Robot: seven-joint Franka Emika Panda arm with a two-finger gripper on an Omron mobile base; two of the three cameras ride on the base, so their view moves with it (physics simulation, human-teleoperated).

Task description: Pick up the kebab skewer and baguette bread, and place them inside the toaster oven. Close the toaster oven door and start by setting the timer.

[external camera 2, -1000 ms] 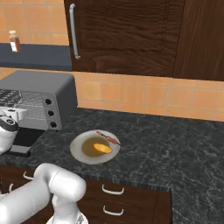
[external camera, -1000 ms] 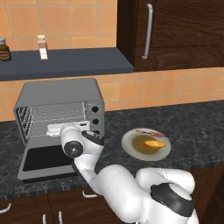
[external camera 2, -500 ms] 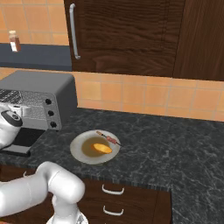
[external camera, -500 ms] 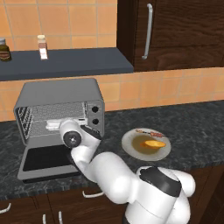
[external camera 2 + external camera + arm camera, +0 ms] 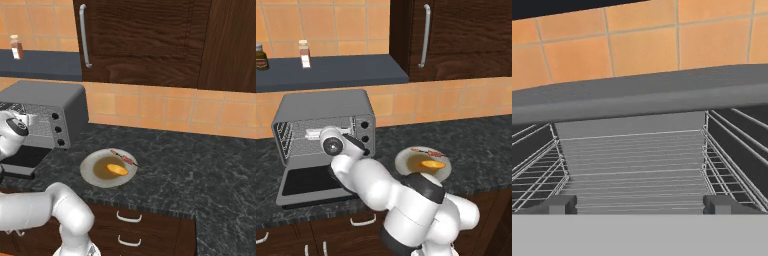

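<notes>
Fingers: your fingers (image 5: 561, 204) stand spread wide and empty, facing the toaster oven (image 5: 326, 122) cavity.
Food: kebab skewer (image 5: 124, 158) and baguette bread (image 5: 117, 169) lie on the plate (image 5: 91, 173); swing there above the toaster oven door (image 5: 308, 184).

**Looking into the open oven**

The gripper (image 5: 639, 204) faces the toaster oven (image 5: 637, 97), its two dark fingertips (image 5: 559, 204) set wide apart. Between them lies a wire rack (image 5: 634, 170), with orange wall tiles (image 5: 642, 45) above the oven's grey top
</notes>
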